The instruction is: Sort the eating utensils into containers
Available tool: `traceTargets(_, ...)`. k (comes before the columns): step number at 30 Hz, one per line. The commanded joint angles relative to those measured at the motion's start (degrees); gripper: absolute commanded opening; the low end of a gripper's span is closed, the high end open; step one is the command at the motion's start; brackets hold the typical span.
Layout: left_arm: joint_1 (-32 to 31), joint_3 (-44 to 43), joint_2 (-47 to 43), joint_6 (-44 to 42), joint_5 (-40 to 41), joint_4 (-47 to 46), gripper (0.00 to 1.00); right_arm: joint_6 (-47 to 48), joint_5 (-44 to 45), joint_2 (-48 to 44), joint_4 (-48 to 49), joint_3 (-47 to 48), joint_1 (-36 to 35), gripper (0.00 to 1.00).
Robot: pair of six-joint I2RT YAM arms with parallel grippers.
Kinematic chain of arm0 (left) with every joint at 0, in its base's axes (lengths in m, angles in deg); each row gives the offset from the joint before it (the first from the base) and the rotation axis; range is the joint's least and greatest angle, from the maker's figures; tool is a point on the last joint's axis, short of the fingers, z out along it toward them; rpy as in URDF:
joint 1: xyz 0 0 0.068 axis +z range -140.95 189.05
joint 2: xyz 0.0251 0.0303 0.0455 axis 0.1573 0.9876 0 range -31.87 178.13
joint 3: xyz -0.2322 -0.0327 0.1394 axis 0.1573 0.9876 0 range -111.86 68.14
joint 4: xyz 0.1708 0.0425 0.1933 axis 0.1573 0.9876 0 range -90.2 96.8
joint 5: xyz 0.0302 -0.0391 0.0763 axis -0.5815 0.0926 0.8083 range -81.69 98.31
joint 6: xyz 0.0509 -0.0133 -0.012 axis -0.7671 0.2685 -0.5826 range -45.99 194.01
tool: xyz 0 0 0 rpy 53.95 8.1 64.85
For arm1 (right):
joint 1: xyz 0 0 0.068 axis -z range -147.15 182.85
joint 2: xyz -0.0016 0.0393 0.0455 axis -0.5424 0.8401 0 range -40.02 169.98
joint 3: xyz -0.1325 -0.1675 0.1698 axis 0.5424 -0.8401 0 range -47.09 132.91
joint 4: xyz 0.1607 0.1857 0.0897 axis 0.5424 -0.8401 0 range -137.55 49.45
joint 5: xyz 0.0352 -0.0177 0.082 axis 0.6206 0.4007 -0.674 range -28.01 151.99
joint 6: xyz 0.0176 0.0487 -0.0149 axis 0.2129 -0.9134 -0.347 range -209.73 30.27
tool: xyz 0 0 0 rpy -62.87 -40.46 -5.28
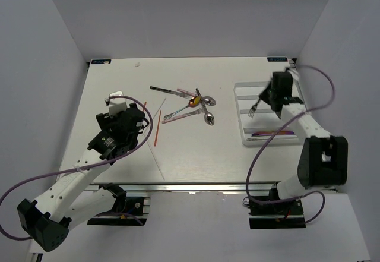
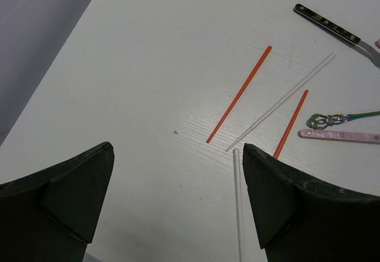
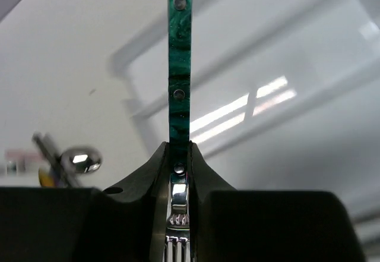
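Observation:
My right gripper (image 3: 179,155) is shut on a fork with a marbled green handle (image 3: 180,66), which sticks out ahead of the fingers. From above, this gripper (image 1: 273,95) hangs over the white compartment tray (image 1: 240,116) with the fork's tines (image 1: 254,109) pointing toward me and a little left. My left gripper (image 2: 178,173) is open above the table, with a white chopstick (image 2: 238,202) lying just inside its right finger (image 2: 279,196). Two red-orange chopsticks (image 2: 239,94) (image 2: 291,123) and another white one (image 2: 282,100) lie ahead. A pile of spoons and other cutlery (image 1: 193,104) sits mid-table.
One iridescent utensil (image 1: 273,133) lies in the tray's nearest compartment. A black-handled piece (image 2: 326,24), a pink-handled piece (image 2: 338,135) and an ornate iridescent handle (image 2: 332,119) lie to the right of the chopsticks. White walls enclose the table on three sides.

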Motion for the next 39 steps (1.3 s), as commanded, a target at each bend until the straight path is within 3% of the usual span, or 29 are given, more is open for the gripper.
traceTargets(1,0.5,0.1,0.0,-0.8,-0.7,-0.7,0.98,-36.9,21.7,-9.7,1.9,-13.3,1.1,0.00)
traceTargets(4,0.6,0.3,-0.1,-1.1,-1.5,-1.1,0.98,-47.8,28.8,-12.9,-1.1,-16.5,1.2,0.00)
traceTargets(7,0.6,0.5,-0.1,-1.4,-2.3,-1.4,0.98,-51.0,32.4,-10.4,-4.6,-15.3,1.5,0.00)
traceTargets(15,0.6,0.7,0.3,-2.0,-3.5,-1.8,0.98,-58.3,31.8,-7.2,-5.7,-16.8,2.6,0.00)
traceTargets(17,0.6,0.7,0.2,-2.1,-3.7,-2.0,0.98,-56.4,31.2,-7.3,-2.6,-18.3,2.6,0.15)
traceTargets(18,0.6,0.8,0.2,-2.3,-3.9,-2.2,0.98,-55.5,30.7,-7.3,-1.4,-18.4,2.7,0.29)
traceTargets(19,0.6,0.8,0.3,-2.3,-4.1,-2.2,0.98,-55.0,30.4,-7.4,-1.1,-18.2,2.7,0.63)
traceTargets(20,0.6,0.8,0.4,-2.3,-4.2,-2.3,0.98,-53.9,29.7,-7.5,-1.0,-17.3,2.8,0.75)
traceTargets(22,0.6,0.8,0.5,-2.4,-4.3,-2.3,0.98,-49.3,28.9,-8.6,-0.7,-16.1,2.7,0.89)
traceTargets(24,0.6,0.8,0.5,-2.4,-4.1,-2.2,0.98,-45.9,26.2,-9.9,1.6,-15.6,2.5,0.89)
traceTargets(26,0.6,0.6,0.4,-2.2,-3.8,-2.1,0.98,-38.5,21.0,-11.9,4.1,-15.1,1.7,0.89)
traceTargets(27,0.7,0.5,-0.1,-1.7,-3.1,-2.0,0.98,-34.3,17.9,-12.2,10.6,-14.8,1.0,0.89)
traceTargets(28,0.7,0.5,-0.2,-1.6,-2.7,-1.8,0.98,-24.1,13.7,-11.5,14.7,-14.4,-0.8,0.89)
traceTargets(30,0.8,0.2,-0.8,-0.4,-0.5,-1.1,0.98,-11.3,-2.7,-5.8,29.2,-11.6,-3.5,0.89)
traceTargets(31,0.8,0.1,-0.8,-0.1,0.2,-0.8,0.98,0.6,-10.5,-2.1,29.7,-8.1,-6.2,0.89)
traceTargets(32,0.8,-0.1,-0.9,0.3,0.8,-0.3,0.98,7.1,-25.9,1.7,27.4,-3.3,-7.8,0.89)
traceTargets(33,0.9,-0.1,-0.9,0.3,1.2,-0.2,0.98,13.7,-30.4,10.1,13.3,2.8,-9.6,0.89)
traceTargets(34,0.9,0.0,-0.9,0.3,1.1,-0.2,0.98,20.5,-30.3,13.8,5.0,15.3,-14.4,0.89)
traceTargets(35,0.9,0.1,-0.9,0.0,0.9,-0.3,0.98,33.6,-25.4,16.6,-1.3,19.6,-16.9,0.89)
traceTargets(37,0.9,0.1,-0.5,0.0,0.6,-0.3,0.98,43.1,-20.0,22.2,-11.1,26.9,-23.5,0.89)
traceTargets(39,1.0,0.1,-0.2,-0.1,0.6,-0.3,0.98,55.2,-17.8,24.4,-13.4,27.7,-27.8,0.89)
